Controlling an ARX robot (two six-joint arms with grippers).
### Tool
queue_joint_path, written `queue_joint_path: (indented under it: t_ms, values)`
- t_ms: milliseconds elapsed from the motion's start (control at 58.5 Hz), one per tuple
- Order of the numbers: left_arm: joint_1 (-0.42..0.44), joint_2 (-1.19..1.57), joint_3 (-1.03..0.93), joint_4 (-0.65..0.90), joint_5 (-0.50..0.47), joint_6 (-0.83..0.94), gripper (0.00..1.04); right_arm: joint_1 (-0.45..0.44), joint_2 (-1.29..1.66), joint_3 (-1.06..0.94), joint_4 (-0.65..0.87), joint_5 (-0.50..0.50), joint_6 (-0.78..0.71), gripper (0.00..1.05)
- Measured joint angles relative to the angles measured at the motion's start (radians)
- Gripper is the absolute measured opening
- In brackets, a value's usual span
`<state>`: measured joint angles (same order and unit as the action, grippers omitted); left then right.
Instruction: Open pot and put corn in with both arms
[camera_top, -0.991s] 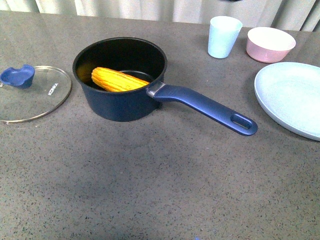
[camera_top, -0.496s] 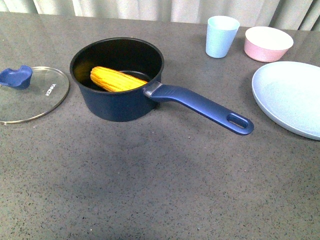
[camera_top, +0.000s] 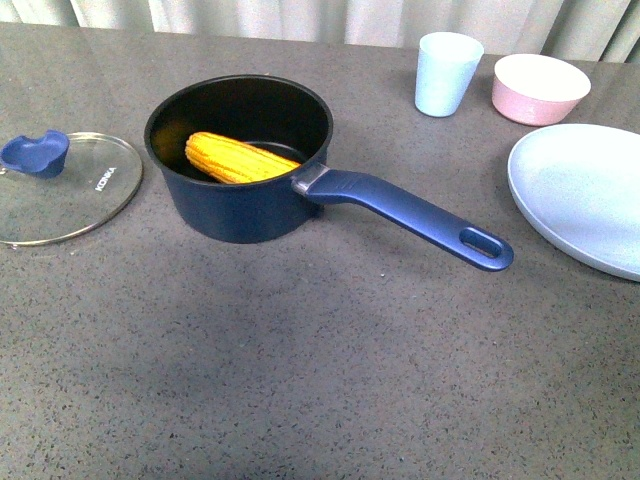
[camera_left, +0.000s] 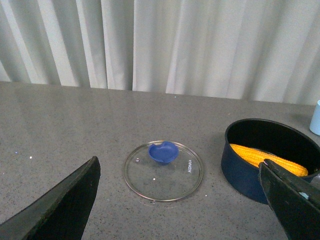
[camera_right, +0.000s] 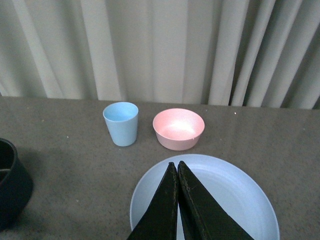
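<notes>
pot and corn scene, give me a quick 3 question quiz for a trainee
1. True or false: the corn lies inside the pot.
2. Where is the lid? A) on the pot B) flat on the table beside the pot C) on the plate
3. Fill in: in the wrist views, the left gripper is ____ and the right gripper is ____.

Key
1. True; the cob rests against the pot's inner wall.
2. B; it lies knob up, apart from the pot, on the side away from the handle.
3. Open; shut. Neither holds anything.
</notes>
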<state>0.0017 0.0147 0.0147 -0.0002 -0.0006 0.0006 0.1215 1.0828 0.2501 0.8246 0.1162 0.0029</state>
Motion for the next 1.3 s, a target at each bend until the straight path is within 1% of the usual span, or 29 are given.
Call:
queue_joint_path:
  t_ms: [222, 291, 393, 615, 667, 718, 991, 1299]
  values:
    - [0.000, 0.000, 0.000, 0.000, 0.000, 0.000, 0.96, -0.039, -0.138, -0.100, -0.040, -0.037, 0.000, 0.02]
    - [0.000, 0.000, 0.000, 0.000, 0.000, 0.000, 0.96, -0.082, -0.183, -0.123, -0.064, -0.104, 0.000, 0.02]
    - [0.000, 0.000, 0.000, 0.000, 0.000, 0.000, 0.96, -0.117, -0.246, -0.151, -0.098, -0.109, 0.000, 0.02]
    - [0.000, 0.000, 0.000, 0.000, 0.000, 0.000, 0.96, -0.118, -0.368, -0.192, -0.180, -0.114, 0.000, 0.02]
    - [0.000, 0.000, 0.000, 0.000, 0.000, 0.000, 0.96, -0.118, -0.373, -0.216, -0.145, -0.115, 0.000, 0.02]
    - [0.000, 0.000, 0.000, 0.000, 0.000, 0.000, 0.96, -0.118, -0.386, -0.226, -0.153, -0.119, 0.000, 0.02]
    - [0.000, 0.000, 0.000, 0.000, 0.000, 0.000, 0.96, -0.118, -0.577, -0.227, -0.325, -0.117, 0.000, 0.02]
    - [0.000, 0.000, 0.000, 0.000, 0.000, 0.000, 0.96, -0.118, -0.727, -0.227, -0.470, -0.117, 0.000, 0.02]
